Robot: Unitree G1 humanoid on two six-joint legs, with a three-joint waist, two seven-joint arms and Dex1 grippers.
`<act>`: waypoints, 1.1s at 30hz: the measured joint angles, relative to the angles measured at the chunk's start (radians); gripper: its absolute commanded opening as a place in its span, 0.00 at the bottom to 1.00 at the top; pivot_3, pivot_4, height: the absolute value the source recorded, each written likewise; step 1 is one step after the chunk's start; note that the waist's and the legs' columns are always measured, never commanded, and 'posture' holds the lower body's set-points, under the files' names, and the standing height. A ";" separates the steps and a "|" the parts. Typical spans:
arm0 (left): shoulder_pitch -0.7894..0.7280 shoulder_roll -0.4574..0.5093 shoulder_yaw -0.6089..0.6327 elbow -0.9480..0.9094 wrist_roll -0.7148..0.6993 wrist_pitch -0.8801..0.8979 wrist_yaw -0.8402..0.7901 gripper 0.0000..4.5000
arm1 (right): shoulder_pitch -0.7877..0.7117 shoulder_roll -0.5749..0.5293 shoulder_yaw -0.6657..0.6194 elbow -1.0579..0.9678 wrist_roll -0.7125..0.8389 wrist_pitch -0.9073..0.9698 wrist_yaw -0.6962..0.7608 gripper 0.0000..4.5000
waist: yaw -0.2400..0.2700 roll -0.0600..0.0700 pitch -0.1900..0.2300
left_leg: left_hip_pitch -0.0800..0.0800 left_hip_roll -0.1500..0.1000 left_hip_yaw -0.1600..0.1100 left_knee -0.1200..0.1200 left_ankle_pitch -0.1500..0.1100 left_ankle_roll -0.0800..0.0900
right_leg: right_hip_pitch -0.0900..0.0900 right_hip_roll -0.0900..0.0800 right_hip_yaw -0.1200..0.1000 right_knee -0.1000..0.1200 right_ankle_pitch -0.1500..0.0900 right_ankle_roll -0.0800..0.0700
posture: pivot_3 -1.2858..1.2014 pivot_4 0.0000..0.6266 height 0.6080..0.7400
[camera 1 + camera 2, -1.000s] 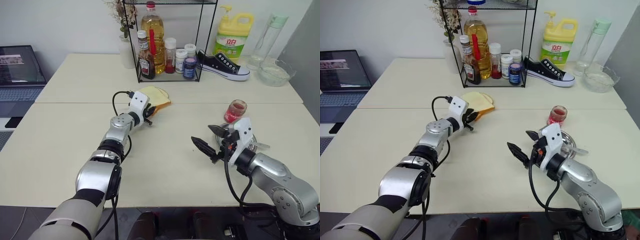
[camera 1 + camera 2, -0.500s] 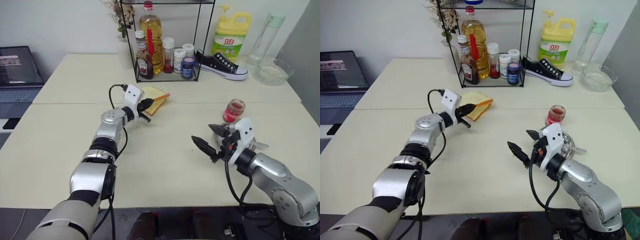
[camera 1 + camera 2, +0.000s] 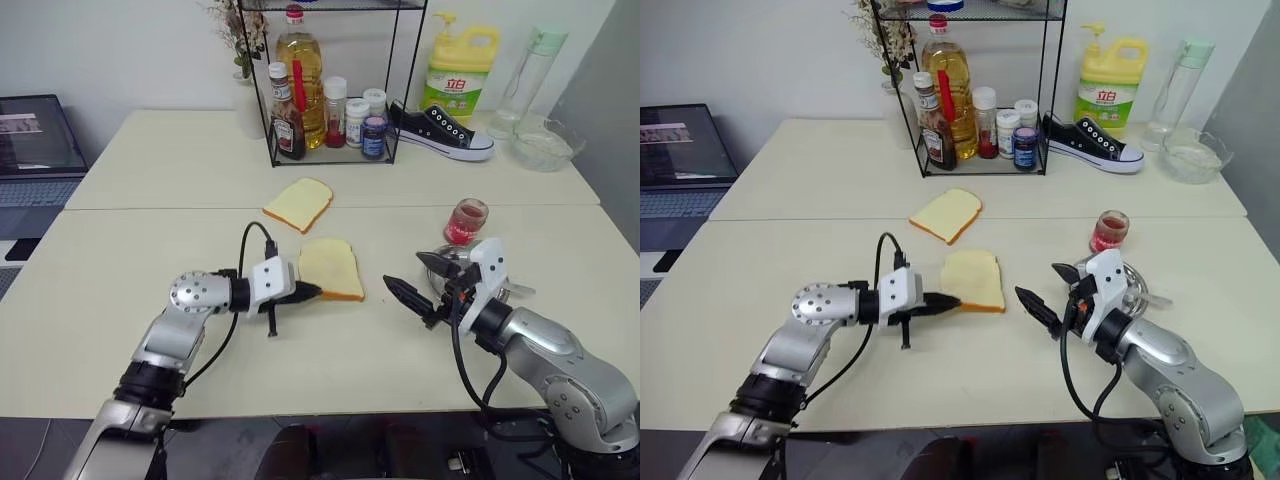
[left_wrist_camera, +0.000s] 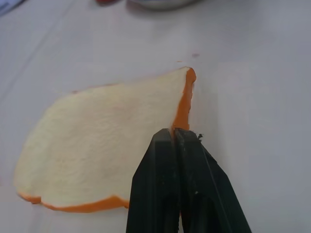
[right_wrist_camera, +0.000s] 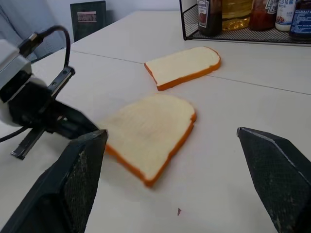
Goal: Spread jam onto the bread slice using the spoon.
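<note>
Left eye view: the bread slice (image 3: pixel 331 269) is held just over the bench (image 3: pixel 120 260) centre, its twin slice (image 3: pixel 298 203) at 11 o'clock from it and the jam (image 3: pixel 467 221) jar at 2 o'clock.

Left wrist view: the left gripper (image 4: pixel 175 133) has its jaws pinched shut on the slice's crust corner.

Right wrist view: the right gripper (image 5: pixel 180 179) jaws gape wide (nothing between them), facing the slice.

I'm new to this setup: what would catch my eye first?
The left gripper, shut on the corner of a pale yellow bread slice with tan crust at the table's middle. A twin slice lies beyond it, and the open right gripper hovers near a small glass jar of red jam.
</note>
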 measured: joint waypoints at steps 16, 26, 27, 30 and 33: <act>0.059 0.025 -0.047 -0.106 -0.047 -0.023 -0.073 0.01 | 0.078 -0.055 -0.017 -0.074 0.083 0.063 0.023 1.00 | -0.001 0.001 0.000 | 0.001 0.000 0.000 0.000 0.000 0.000 | 0.002 0.002 0.000 -0.001 0.000 0.000 | 0.52 0.24 1.00; -0.007 -0.005 -0.065 0.010 -0.003 -0.091 -0.033 0.01 | 0.105 -0.112 -0.018 -0.085 0.127 0.094 0.045 1.00 | -0.002 0.001 0.000 | 0.001 0.000 0.000 0.000 0.000 0.000 | 0.002 0.003 0.000 -0.001 0.000 0.000 | 0.52 0.24 1.00; -0.005 -0.007 -0.066 0.006 -0.007 -0.086 -0.034 0.05 | 0.106 -0.112 -0.018 -0.085 0.127 0.093 0.044 1.00 | -0.002 0.001 0.000 | 0.001 0.000 0.000 0.000 0.000 0.000 | 0.002 0.003 0.000 -0.001 0.000 0.000 | 0.52 0.24 1.00; -0.001 -0.007 -0.066 -0.006 -0.024 -0.065 -0.042 0.20 | 0.109 -0.112 -0.021 -0.085 0.127 0.090 0.044 1.00 | -0.002 0.001 0.000 | 0.001 0.000 0.000 0.000 0.000 0.000 | 0.002 0.003 0.000 -0.001 0.000 0.000 | 0.52 0.24 1.00; 0.004 0.003 -0.066 -0.036 -0.050 -0.008 -0.062 0.41 | 0.131 -0.112 -0.030 -0.085 0.125 0.078 0.044 1.00 | -0.002 0.001 0.000 | 0.001 0.000 0.000 0.000 0.000 0.000 | 0.002 0.003 0.000 -0.001 0.000 0.000 | 0.52 0.24 1.00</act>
